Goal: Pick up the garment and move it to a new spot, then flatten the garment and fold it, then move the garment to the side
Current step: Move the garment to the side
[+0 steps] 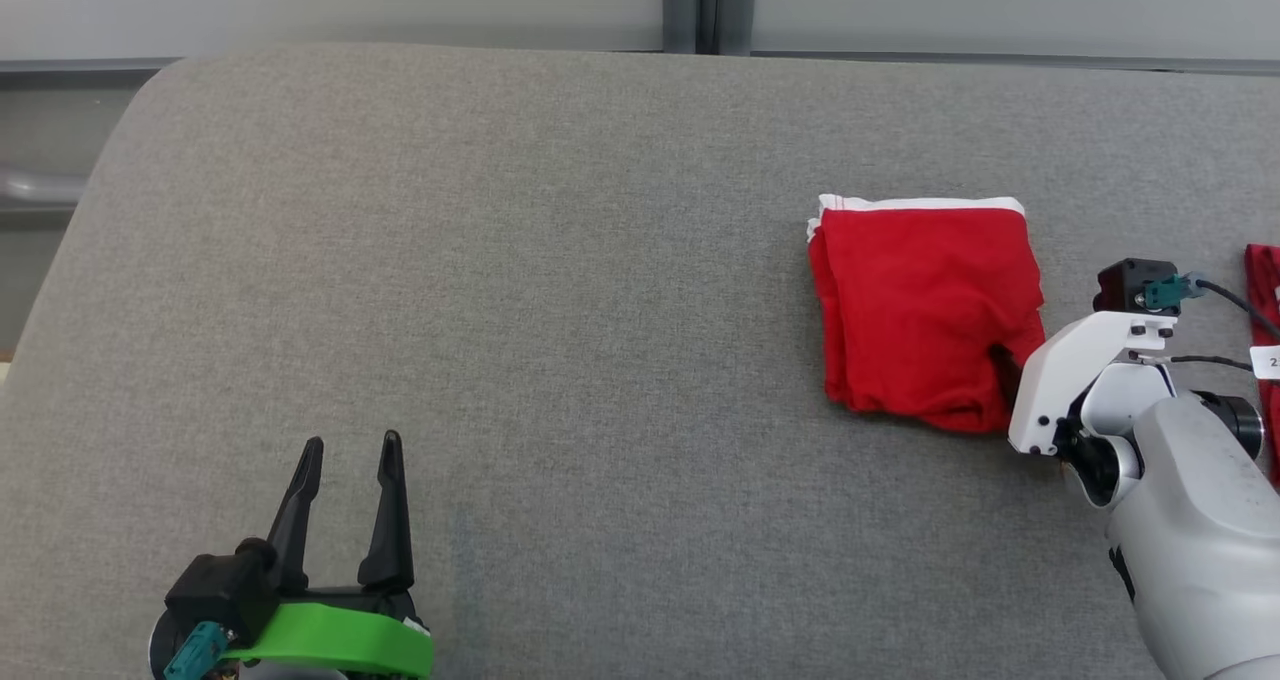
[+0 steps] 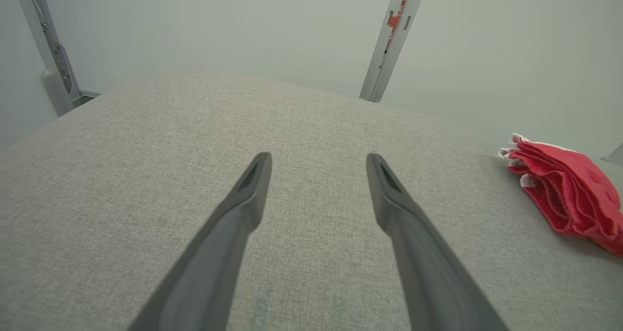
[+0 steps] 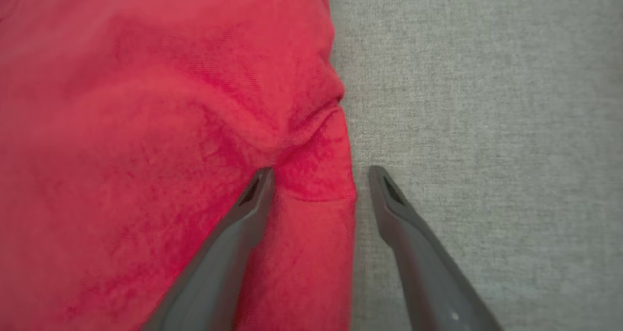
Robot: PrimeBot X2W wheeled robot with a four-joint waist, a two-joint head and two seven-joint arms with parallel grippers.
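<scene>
There is one folded red garment (image 1: 925,310), lying at about three o'clock on the single grey desk (image 1: 500,260). One more strip of red cloth (image 1: 1265,290) shows at the far three o'clock edge, and one white label (image 1: 1266,362) there. Two grippers are counted, the left gripper (image 1: 353,439) at seven o'clock and the right gripper (image 3: 320,169) at four o'clock, each with two dark fingers (image 2: 253,185), four in all.

— What did the garment look like?
— It was a red garment (image 1: 920,310), folded into a rough rectangle of several layers, with a white trim (image 1: 920,203) along its far edge.
— Where did it lie?
— Flat on the grey fabric surface (image 1: 550,310), off to my right. Its near edge was rumpled, and a soft ridge bulged up at the near right corner.
— Was it neat?
— Mostly. The layers on its left edge fanned out slightly.
</scene>
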